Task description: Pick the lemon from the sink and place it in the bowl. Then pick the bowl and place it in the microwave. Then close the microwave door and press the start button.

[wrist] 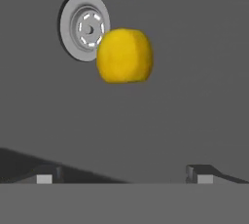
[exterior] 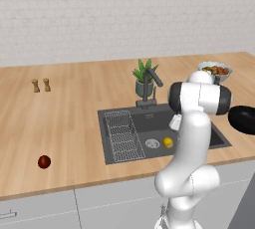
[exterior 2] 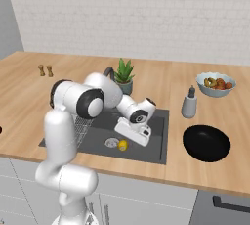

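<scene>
Open and empty, the claw (wrist: 121, 173) hangs over the lemon (wrist: 124, 55) in the sink (exterior 2: 156, 143); the bowl (exterior 2: 206, 143) is empty, every step remains.

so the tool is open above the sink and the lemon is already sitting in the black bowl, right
Not quite. The lemon is not in the black bowl; it lies on the sink floor beside the drain, as the hand view shows. The bowl sits on the counter, holding nothing. The rest holds: the tool is open above the sink.
</scene>
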You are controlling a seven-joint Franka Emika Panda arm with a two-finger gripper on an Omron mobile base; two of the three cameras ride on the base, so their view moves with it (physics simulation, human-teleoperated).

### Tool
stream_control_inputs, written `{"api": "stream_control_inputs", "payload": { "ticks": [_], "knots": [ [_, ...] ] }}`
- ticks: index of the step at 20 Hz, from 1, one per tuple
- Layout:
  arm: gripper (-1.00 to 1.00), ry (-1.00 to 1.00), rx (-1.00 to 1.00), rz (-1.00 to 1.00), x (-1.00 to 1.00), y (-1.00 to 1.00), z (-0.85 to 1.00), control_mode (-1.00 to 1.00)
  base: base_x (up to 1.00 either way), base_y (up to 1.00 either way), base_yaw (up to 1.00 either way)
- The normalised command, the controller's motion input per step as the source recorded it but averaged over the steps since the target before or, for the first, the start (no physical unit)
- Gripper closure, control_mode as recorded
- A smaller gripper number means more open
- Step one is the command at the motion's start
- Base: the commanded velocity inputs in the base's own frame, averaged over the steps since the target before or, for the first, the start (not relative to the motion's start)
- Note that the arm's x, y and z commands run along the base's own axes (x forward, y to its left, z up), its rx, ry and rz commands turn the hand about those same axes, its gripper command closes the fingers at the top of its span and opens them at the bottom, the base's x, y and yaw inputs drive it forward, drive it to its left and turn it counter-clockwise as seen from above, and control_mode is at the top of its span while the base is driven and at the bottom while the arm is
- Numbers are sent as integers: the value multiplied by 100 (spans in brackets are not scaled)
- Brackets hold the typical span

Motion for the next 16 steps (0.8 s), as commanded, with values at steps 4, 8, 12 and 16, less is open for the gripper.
{"api": "stream_control_inputs", "payload": {
  "ticks": [4,8,12,16],
  "knots": [
    [-100,0,5,9,36,-7,-39,-100,0,0,0],
    [-100,0,0,3,39,3,-24,-100,0,0,0],
    [-100,0,0,1,46,7,-14,-100,0,0,0],
    [-100,0,0,1,41,17,-19,-100,0,0,0]
  ]
}}
